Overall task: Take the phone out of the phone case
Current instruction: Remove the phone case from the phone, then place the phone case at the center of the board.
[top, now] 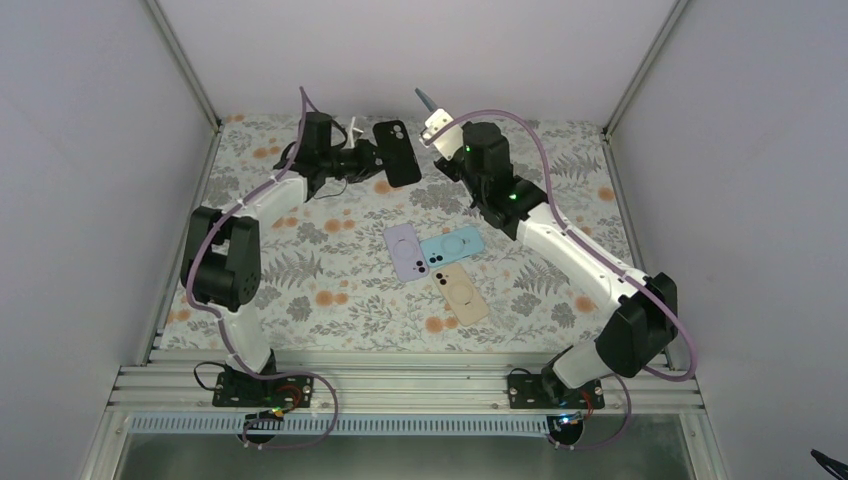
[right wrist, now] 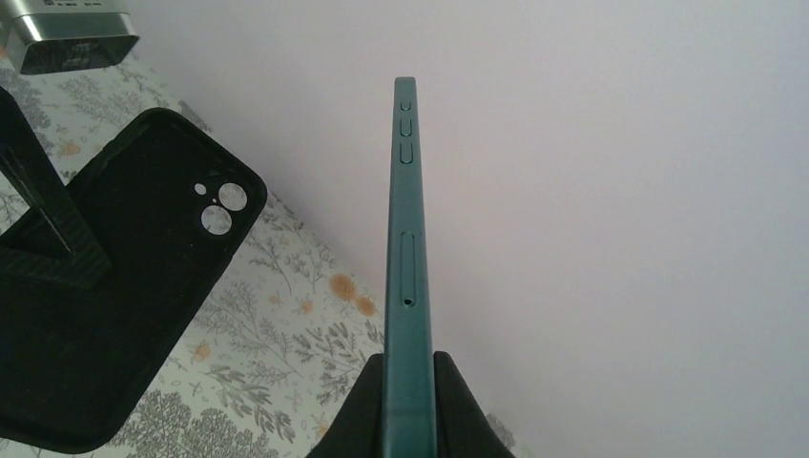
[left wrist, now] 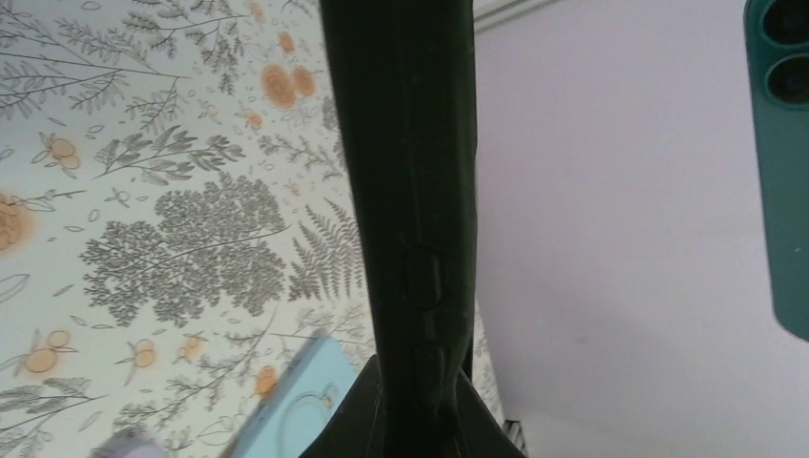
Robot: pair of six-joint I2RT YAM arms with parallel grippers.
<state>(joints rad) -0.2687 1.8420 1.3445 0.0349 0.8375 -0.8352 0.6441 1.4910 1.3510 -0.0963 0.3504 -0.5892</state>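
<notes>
My left gripper (top: 362, 158) is shut on the black phone case (top: 398, 152) and holds it above the middle of the table's far side. In the left wrist view the case (left wrist: 420, 172) stands edge-on between my fingers. My right gripper (top: 438, 128) is shut on the dark teal phone (top: 427, 100) and holds it up, apart from the case. In the right wrist view the phone (right wrist: 408, 248) is edge-on between my fingers, and the empty case (right wrist: 114, 286) shows its inside and camera holes at left. The phone's camera end (left wrist: 780, 172) shows at the right edge of the left wrist view.
A lilac phone case (top: 404, 250), a light blue one (top: 452, 245) and a beige one (top: 462, 292) lie together mid-table on the floral cloth. The light blue one (left wrist: 296, 410) also shows in the left wrist view. Grey walls enclose the table at the back and sides.
</notes>
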